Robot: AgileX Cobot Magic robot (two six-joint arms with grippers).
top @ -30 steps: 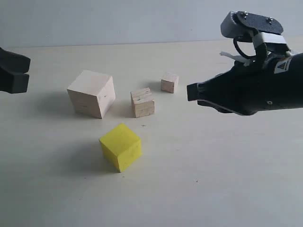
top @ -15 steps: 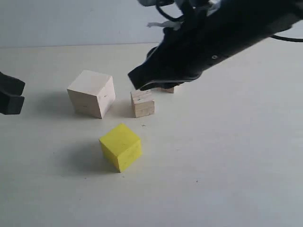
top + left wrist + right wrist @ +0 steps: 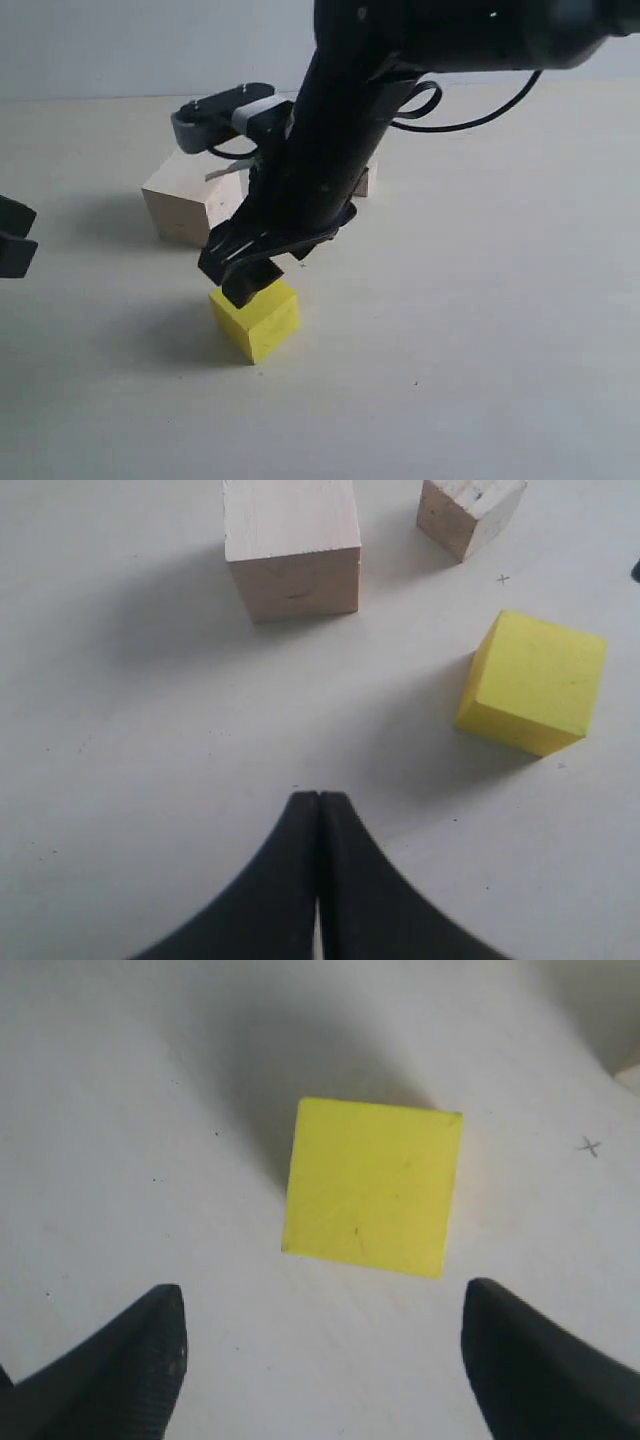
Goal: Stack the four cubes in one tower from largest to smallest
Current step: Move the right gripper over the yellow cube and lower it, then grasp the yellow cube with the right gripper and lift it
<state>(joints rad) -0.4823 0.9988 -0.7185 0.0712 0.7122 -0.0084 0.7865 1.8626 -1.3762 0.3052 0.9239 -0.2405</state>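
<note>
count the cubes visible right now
4. large pale cube on the exterior view's left; yellow cube in front, below the right gripper; medium wood cube seen only in the left wrist view; smallest cube mostly hidden behind the right arm.

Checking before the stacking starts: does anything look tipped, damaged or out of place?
Nothing stands out. The yellow cube and the big wooden cube sit flat on the table, apart, with no visible damage.

I see bare table (image 3: 120, 1110) on every side of the yellow cube (image 3: 368, 1186), and the wide-spread fingers of my right gripper (image 3: 325, 1335) clear both its flanks; the large pale cube (image 3: 291, 546) and a smaller wooden cube (image 3: 468, 512) stand beyond it, apart
</note>
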